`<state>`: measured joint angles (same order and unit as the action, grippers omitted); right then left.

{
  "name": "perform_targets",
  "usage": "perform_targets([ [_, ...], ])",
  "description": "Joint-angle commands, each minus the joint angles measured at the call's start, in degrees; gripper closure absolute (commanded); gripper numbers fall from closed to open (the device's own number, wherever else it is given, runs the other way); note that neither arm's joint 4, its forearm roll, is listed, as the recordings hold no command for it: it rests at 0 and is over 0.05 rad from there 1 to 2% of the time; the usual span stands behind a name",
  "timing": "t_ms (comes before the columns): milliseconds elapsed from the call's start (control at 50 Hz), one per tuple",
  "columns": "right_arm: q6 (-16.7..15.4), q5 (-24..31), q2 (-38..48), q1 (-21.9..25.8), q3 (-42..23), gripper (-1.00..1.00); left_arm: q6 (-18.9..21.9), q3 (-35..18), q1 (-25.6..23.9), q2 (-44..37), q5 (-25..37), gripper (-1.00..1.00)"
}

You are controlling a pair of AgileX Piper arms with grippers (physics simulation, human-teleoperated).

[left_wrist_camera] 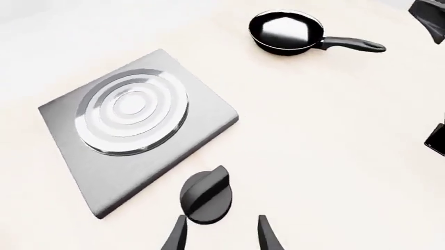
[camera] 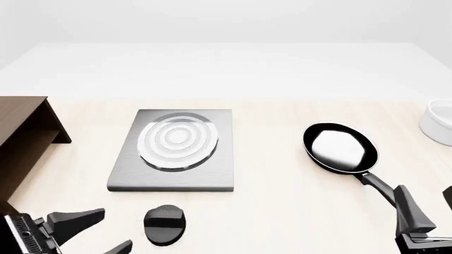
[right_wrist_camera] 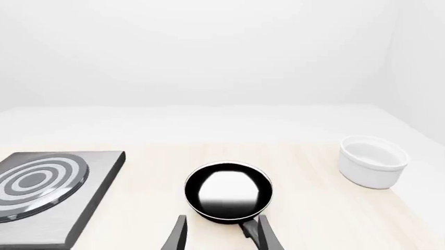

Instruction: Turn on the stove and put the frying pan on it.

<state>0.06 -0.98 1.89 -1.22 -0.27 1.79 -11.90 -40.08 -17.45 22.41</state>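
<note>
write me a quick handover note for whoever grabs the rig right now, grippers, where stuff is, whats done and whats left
Left gripper: open, empty, just short of the knob.
Right gripper: open, empty, lined up at the frying pan handle, not closed on it.
Stove: centre of the table, burner bare; knob lies in front of it.
Frying pan: on the table right of the stove, handle toward the right arm.
Done: both approaches. Left: turn the knob, grasp the handle, set the pan on the burner.

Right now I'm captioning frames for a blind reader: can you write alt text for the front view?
A grey stove lies mid-table, its black knob just in front, and a black pan sits to its right. Both end effectors, left and right, are open at the near edge. A cabinet stands left, a bowl far right.
</note>
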Motion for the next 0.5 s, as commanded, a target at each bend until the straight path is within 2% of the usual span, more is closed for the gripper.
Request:
perform_targets([
  [20, -0.5, -2.5, 3.2, 0.2, 0.1, -1.0, 0.2, 4.1, 11.0, 17.4, 5.3, -1.0],
  [100, -0.5, -3.4, 4.4, 0.3, 0.1, -1.0, 0.0, 4.4, 15.9, 17.4, 1.9, -1.0],
  [120, -0.4, -3.5, 4.6, 0.2, 0.1, -1.0, -1.8, 5.0, 15.9, 17.4, 0.9, -1.0],
  [160, -0.4, -3.5, 4.6, 0.2, 0.1, -1.0, -1.8, 5.5, 17.1, 17.4, 0.2, -1.0],
  [180, -0.3, -3.3, 4.5, 0.2, 0.1, -1.0, 0.0, 7.2, 19.8, 17.4, -2.2, -1.0],
  [240, 0.0, -3.8, 5.1, 0.0, 0.1, -1.0, -0.7, 9.3, 20.9, 17.4, -4.1, -1.0],
  [360, 0.1, -5.5, 7.8, -0.6, 0.2, -1.0, -1.7, 10.5, 28.8, 17.4, -9.8, -1.0],
  [400, 0.2, -5.3, 7.5, -0.7, 0.1, -1.0, -1.1, 10.9, 30.1, 17.4, -10.5, -1.0],
  [460, 0.2, -6.4, 9.2, -0.9, 0.1, -1.0, 0.7, 11.8, 32.9, 17.4, -14.9, -1.0],
  [500, -0.1, -7.5, 10.8, -1.1, 0.1, -1.0, -1.4, 11.9, 33.3, 17.4, -13.5, -1.0],
])
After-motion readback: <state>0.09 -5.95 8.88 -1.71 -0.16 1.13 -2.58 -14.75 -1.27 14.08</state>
